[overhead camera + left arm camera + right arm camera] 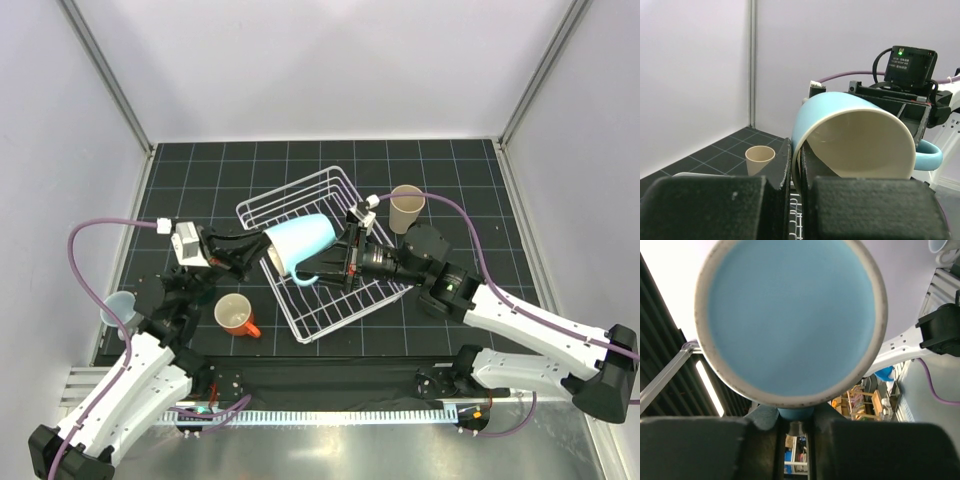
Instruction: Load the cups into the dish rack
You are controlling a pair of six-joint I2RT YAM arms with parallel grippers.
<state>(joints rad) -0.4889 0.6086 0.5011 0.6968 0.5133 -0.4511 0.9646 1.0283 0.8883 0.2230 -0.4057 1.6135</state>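
Nearest the arm bases, an orange mug (234, 314) stood upright on the dark gridded table, just left of the dish rack (330, 305). Further left, at the table's edge, a pale blue cup (117, 306) was partly hidden behind the left arm.

Beyond these, a light blue mug (300, 240) lay on its side in the air over the rack, mouth to the left. The left gripper (254, 256) was clamped on its rim, one finger inside the mouth and one outside, as the left wrist view showed. The right gripper (340, 262) met the mug from the right. In the right wrist view the mug's base filled most of the picture, and the fingers stood close together with a bit of the blue handle pinched between them; the rest of the handle was hidden.

Farthest off, a beige tumbler (406, 207) stood upright on the table, just beside the rack's far right corner.
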